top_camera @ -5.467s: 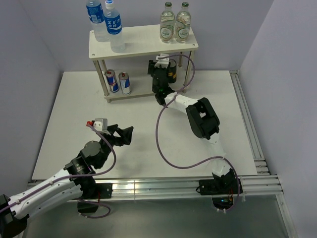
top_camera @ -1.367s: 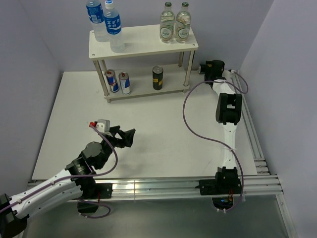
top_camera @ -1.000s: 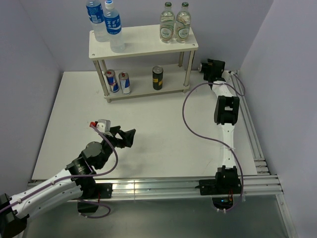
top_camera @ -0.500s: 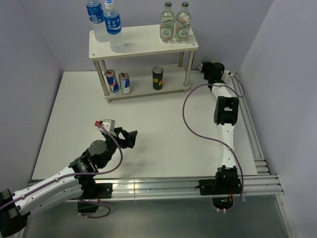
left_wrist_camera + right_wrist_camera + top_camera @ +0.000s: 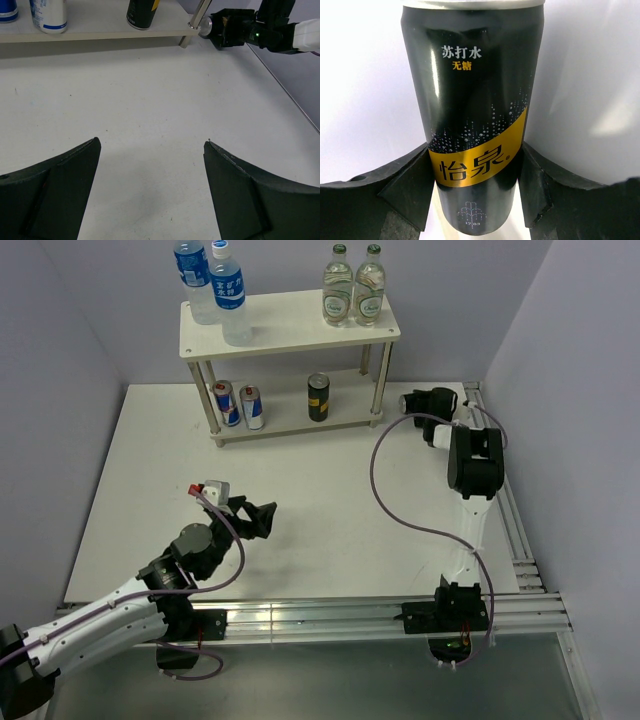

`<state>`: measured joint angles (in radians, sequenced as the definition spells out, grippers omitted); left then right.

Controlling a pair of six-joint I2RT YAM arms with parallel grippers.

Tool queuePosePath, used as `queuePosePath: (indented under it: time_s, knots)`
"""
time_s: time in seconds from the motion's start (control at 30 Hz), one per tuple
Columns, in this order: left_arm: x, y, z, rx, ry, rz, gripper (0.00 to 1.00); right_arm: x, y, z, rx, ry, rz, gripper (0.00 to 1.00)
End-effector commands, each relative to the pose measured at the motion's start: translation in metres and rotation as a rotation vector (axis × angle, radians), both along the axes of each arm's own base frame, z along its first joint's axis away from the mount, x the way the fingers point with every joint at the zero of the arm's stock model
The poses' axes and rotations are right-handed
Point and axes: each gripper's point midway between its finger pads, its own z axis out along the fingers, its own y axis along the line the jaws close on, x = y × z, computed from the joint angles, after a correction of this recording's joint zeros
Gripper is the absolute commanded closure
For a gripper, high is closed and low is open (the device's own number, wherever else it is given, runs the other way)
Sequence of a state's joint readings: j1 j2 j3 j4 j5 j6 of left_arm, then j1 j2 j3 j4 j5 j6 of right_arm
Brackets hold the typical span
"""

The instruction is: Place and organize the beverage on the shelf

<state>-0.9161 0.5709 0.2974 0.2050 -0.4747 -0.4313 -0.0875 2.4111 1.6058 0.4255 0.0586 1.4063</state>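
Observation:
The cream-white shelf (image 5: 290, 328) stands at the back. Two blue-labelled water bottles (image 5: 228, 300) stand on its top board at the left. Two blue-and-silver cans (image 5: 239, 405) and one dark can with a yellow band (image 5: 318, 397) stand on the lower board. My right gripper (image 5: 418, 401) is just right of the shelf's right legs and is shut on the second dark can (image 5: 475, 100), with a finger pressed on each side of it. Its silver end shows in the left wrist view (image 5: 204, 27). My left gripper (image 5: 266, 516) is open and empty over the bare table (image 5: 152, 145).
Two clear green-capped bottles (image 5: 354, 285) stand on the right of the top board. A grey wall runs close along the right side, beside a metal rail (image 5: 505, 500). The right arm's purple cable (image 5: 375, 480) loops over the table.
After leaving one dark can on the lower board, the right gripper went to the back right corner. It now holds the second dark can and has drawn back a little from the corner. The left gripper has edged slightly right.

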Motion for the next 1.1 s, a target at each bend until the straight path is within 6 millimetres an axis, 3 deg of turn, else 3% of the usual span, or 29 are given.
queuePosePath:
  time_s: [0.0,0.03,0.07,0.1,0.13,0.17,0.2,0.23,0.27,0.3,0.33,0.37,0.43,0.47,0.5,0.53,0.6,0.63,0.67,0.73,0.83,0.9,0.93,1.07]
  knots:
    - [-0.001,-0.002,0.014,-0.042,-0.034,-0.013,0.1,-0.01,0.018,0.096,-0.093,-0.206,0.059,1.0]
    - [-0.001,-0.002,0.015,-0.044,-0.036,-0.011,0.1,-0.022,0.022,0.084,-0.104,-0.173,0.068,1.0]
    - [-0.001,-0.001,0.016,-0.047,-0.039,-0.01,0.1,-0.028,0.027,0.101,-0.118,-0.199,0.081,1.0]
    - [-0.002,-0.001,0.019,-0.055,-0.044,-0.008,0.1,-0.038,0.033,0.09,-0.146,-0.167,0.097,1.0]
    - [-0.002,0.0,0.02,-0.055,-0.049,-0.007,0.1,-0.045,0.037,0.092,-0.164,-0.166,0.101,1.0]
    - [-0.002,0.001,0.018,-0.054,-0.048,-0.005,0.09,-0.052,0.038,0.111,-0.19,-0.191,0.098,1.0]
    - [-0.001,0.001,0.019,-0.052,-0.049,-0.001,0.09,-0.059,0.046,0.113,-0.238,-0.184,0.117,1.0]
    - [-0.001,0.001,0.017,-0.05,-0.045,0.001,0.09,-0.07,0.041,0.106,-0.273,-0.147,0.098,1.0]
    - [-0.001,0.002,0.017,-0.049,-0.045,0.004,0.09,-0.078,0.054,0.125,-0.307,-0.168,0.115,1.0]
    - [0.0,0.002,0.017,-0.05,-0.042,0.009,0.1,-0.087,0.066,0.122,-0.373,-0.144,0.141,1.0]
    - [0.0,0.002,0.016,-0.045,-0.04,0.01,0.1,-0.094,0.065,0.123,-0.412,-0.124,0.123,1.0]
    - [0.0,0.002,0.015,-0.045,-0.039,0.012,0.1,-0.102,0.068,0.143,-0.444,-0.151,0.116,1.0]
    - [0.001,0.004,0.016,-0.05,-0.041,0.021,0.1,-0.12,0.084,0.142,-0.523,-0.124,0.148,1.0]
    - [0.001,0.005,0.016,-0.052,-0.043,0.024,0.1,-0.128,0.082,0.16,-0.55,-0.144,0.116,1.0]
    - [0.0,0.006,0.018,-0.06,-0.047,0.027,0.1,-0.137,0.083,0.155,-0.596,-0.121,0.126,1.0]
    - [0.0,0.008,0.018,-0.062,-0.049,0.032,0.1,-0.146,0.087,0.171,-0.622,-0.138,0.105,1.0]
    - [-0.001,0.01,0.02,-0.073,-0.056,0.036,0.1,-0.16,0.09,0.172,-0.697,-0.117,0.109,1.0]
    - [-0.001,0.011,0.019,-0.074,-0.057,0.041,0.1,-0.167,0.092,0.184,-0.718,-0.135,0.103,1.0]
    - [-0.001,0.012,0.02,-0.078,-0.059,0.043,0.1,-0.172,0.104,0.187,-0.741,-0.147,0.121,1.0]
    - [-0.001,0.014,0.021,-0.084,-0.064,0.047,0.1,-0.177,0.113,0.196,-0.82,-0.164,0.14,1.0]
    - [-0.002,0.015,0.023,-0.092,-0.069,0.05,0.1,-0.172,0.155,0.206,-0.932,-0.274,0.276,1.0]
    - [-0.001,0.016,0.023,-0.094,-0.07,0.056,0.1,-0.166,0.17,0.214,-1.008,-0.314,0.329,1.0]
    - [-0.001,0.016,0.021,-0.089,-0.068,0.056,0.1,-0.162,0.174,0.208,-1.033,-0.306,0.345,1.0]
    - [0.0,0.018,0.02,-0.088,-0.069,0.069,0.1,-0.15,0.185,0.218,-1.142,-0.339,0.37,1.0]
